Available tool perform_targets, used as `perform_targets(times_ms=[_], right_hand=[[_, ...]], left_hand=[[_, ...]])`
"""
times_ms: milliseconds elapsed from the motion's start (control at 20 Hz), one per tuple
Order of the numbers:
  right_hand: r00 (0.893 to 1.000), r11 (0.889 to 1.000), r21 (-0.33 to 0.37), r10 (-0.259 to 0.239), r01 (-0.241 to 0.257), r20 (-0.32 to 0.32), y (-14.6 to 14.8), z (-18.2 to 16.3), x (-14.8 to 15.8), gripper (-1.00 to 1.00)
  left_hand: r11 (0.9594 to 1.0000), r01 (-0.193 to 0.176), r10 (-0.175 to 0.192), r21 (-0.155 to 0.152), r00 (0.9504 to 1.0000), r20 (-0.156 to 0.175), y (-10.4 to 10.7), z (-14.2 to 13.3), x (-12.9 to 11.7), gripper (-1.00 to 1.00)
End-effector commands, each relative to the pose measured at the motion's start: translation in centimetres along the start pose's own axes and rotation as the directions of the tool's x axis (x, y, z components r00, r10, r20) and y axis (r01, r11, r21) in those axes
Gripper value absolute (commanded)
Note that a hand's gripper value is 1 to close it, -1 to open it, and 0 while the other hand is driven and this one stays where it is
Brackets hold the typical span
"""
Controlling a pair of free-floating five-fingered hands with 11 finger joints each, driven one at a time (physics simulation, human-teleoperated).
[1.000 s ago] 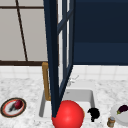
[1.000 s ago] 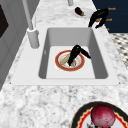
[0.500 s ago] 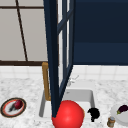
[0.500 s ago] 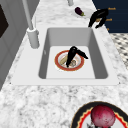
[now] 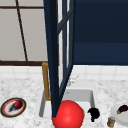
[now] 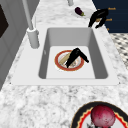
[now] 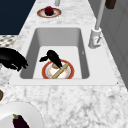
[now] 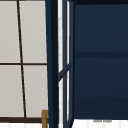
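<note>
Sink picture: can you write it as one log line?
left robot hand: over plate in sink | right robot hand: in air near eggplant

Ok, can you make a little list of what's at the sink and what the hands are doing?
Left hand: open, down in the sink, reaching onto the red-rimmed plate
On that plate: a tan stick
Right hand: open, hanging above the sink's right front corner
Right counter: eggplant on a white plate
Left counter: red onion on a dark-rimmed plate
</note>
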Motion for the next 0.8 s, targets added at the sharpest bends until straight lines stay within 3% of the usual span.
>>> perform_targets(times_ms=[0, 50, 100, 150, 200, 250, 350, 500, 550, 600, 750], right_hand=[[1.0, 1.0, 0.0, 0.0, 0.0, 0.0, 0.0, 0.0, 0.0, 0.0], [1.0, 1.0, 0.0, 0.0, 0.0, 0.0, 0.0, 0.0, 0.0, 0.0], [1.0, 1.0, 0.0, 0.0, 0.0, 0.0, 0.0, 0.0, 0.0, 0.0], [1.0, 1.0, 0.0, 0.0, 0.0, 0.0, 0.0, 0.0, 0.0, 0.0], [1.0, 1.0, 0.0, 0.0, 0.0, 0.0, 0.0, 0.0, 0.0, 0.0], [1.0, 1.0, 0.0, 0.0, 0.0, 0.0, 0.0, 0.0, 0.0, 0.0], [1.0, 1.0, 0.0, 0.0, 0.0, 0.0, 0.0, 0.0, 0.0, 0.0], [1.0, 1.0, 0.0, 0.0, 0.0, 0.0, 0.0, 0.0, 0.0, 0.0], [1.0, 1.0, 0.0, 0.0, 0.0, 0.0, 0.0, 0.0, 0.0, 0.0], [1.0, 1.0, 0.0, 0.0, 0.0, 0.0, 0.0, 0.0, 0.0, 0.0], [1.0, 1.0, 0.0, 0.0, 0.0, 0.0, 0.0, 0.0, 0.0, 0.0]], left_hand=[[0.9972, 0.068, -0.069, 0.031, 0.9975, 0.019, -2.8, 0.2, -0.9, -1.0], [0.9955, 0.09, -0.09, 0.03, 0.9959, 0.009, -3.4, 0.6, -1.2, 1.0], [0.9908, 0.135, -0.135, -0.006, 0.9908, 0.009, -3.2, 1.0, -0.7, 1.0], [0.979, 0.203, -0.203, -0.016, 0.979, 0.018, -3.4, 1.1, -0.2, 1.0], [0.9694, 0.244, -0.244, -0.029, 0.9698, 0.015, -3.5, 0.5, 0.5, 1.0], [0.969, 0.246, -0.245, -0.028, 0.9693, 0.014, -3.6, 0.4, 1.3, 1.0], [0.9642, 0.264, -0.264, -0.024, 0.9645, 0.006, -3.9, 0.4, 2.2, 1.0], [0.9449, 0.327, -0.326, -0.025, 0.9452, 0.014, -3.2, 0.4, 2.3, 1.0], [0.9444, 0.328, -0.327, -0.029, 0.9448, 0.021, -2.8, 0.4, 2.4, 1.0], [0.9397, 0.342, -0.341, -0.013, 0.9396, 0.024, -2.2, 0.6, 3.2, 1.0], [0.9443, 0.329, -0.328, -0.018, 0.944, 0.038, -0.8, 1.5, 5.2, 1.0]])
